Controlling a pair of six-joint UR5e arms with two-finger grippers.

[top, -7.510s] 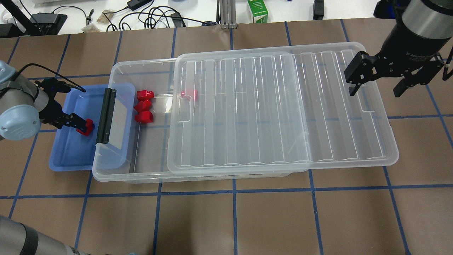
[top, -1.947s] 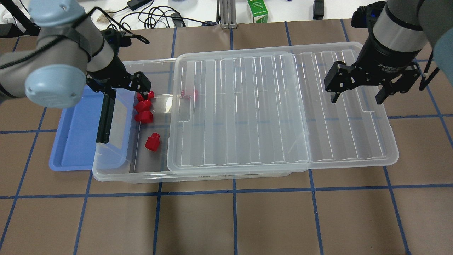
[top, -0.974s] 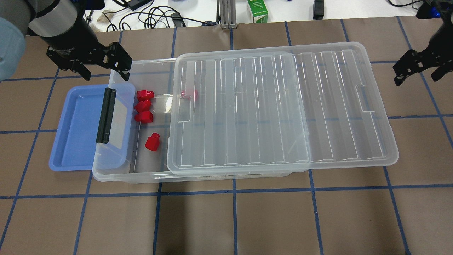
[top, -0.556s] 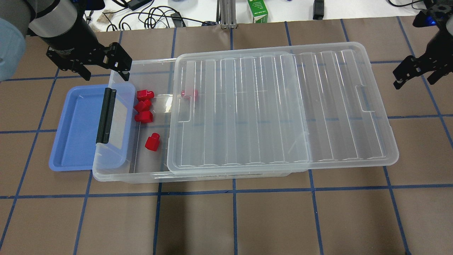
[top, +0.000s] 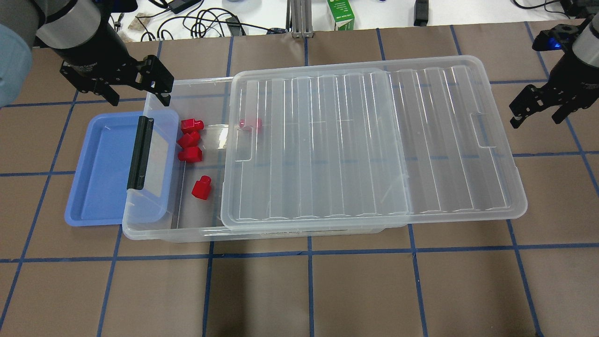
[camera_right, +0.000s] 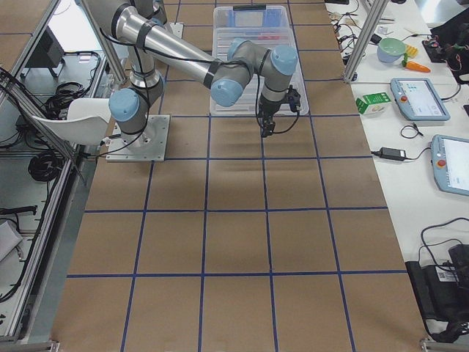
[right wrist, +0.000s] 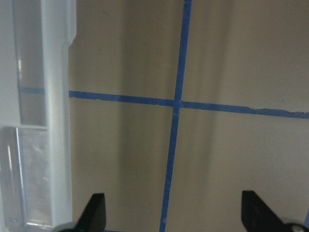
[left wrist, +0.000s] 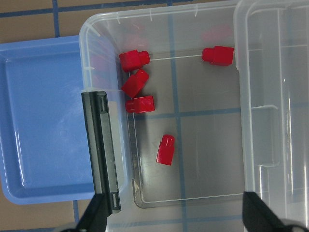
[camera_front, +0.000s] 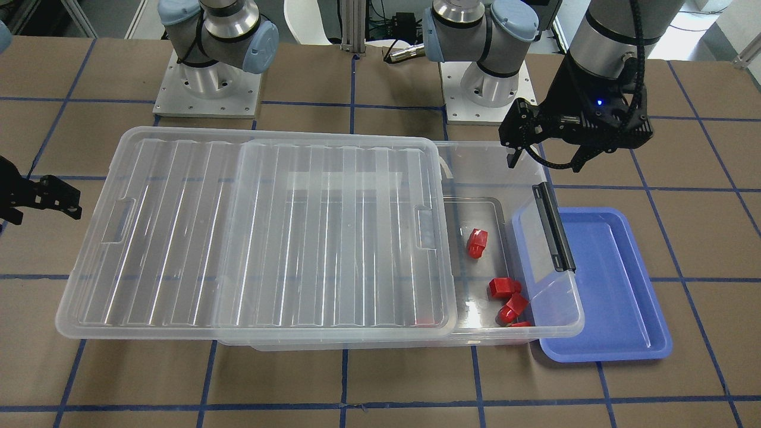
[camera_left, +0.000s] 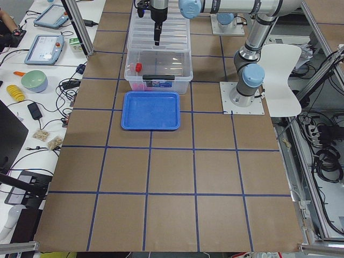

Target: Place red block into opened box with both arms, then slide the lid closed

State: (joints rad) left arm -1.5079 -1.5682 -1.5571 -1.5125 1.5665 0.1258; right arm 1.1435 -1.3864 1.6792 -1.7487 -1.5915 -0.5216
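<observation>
The clear box (top: pixel 140 230) lies lengthwise on the table, its black latch bar (top: pixel 140 152) at the left end. The lid (top: pixel 374 140) rests on it, shifted right, leaving the left end uncovered. Several red blocks lie inside. One red block (top: pixel 201 187) (camera_front: pixel 477 244) (left wrist: pixel 165 149) sits alone near the lid's edge, and another shows through the lid. My left gripper (top: pixel 138 97) (camera_front: pixel 542 163) hangs open and empty above the box's far left corner. My right gripper (top: pixel 536 120) (camera_front: pixel 41 213) is open over the table, just beyond the lid's right short edge (right wrist: pixel 48 121).
A shallow blue tray (top: pixel 98 168) lies at the box's left end, partly under the latch end, with nothing in it. A green carton (top: pixel 340 14) and cables sit along the far table edge. Brown mat with blue tape lines stretches in front of the box.
The left gripper brought a red block from the blue tray, released it into the box and rose to the far left corner. The right gripper came down from high above the lid and hovers past its right edge.
</observation>
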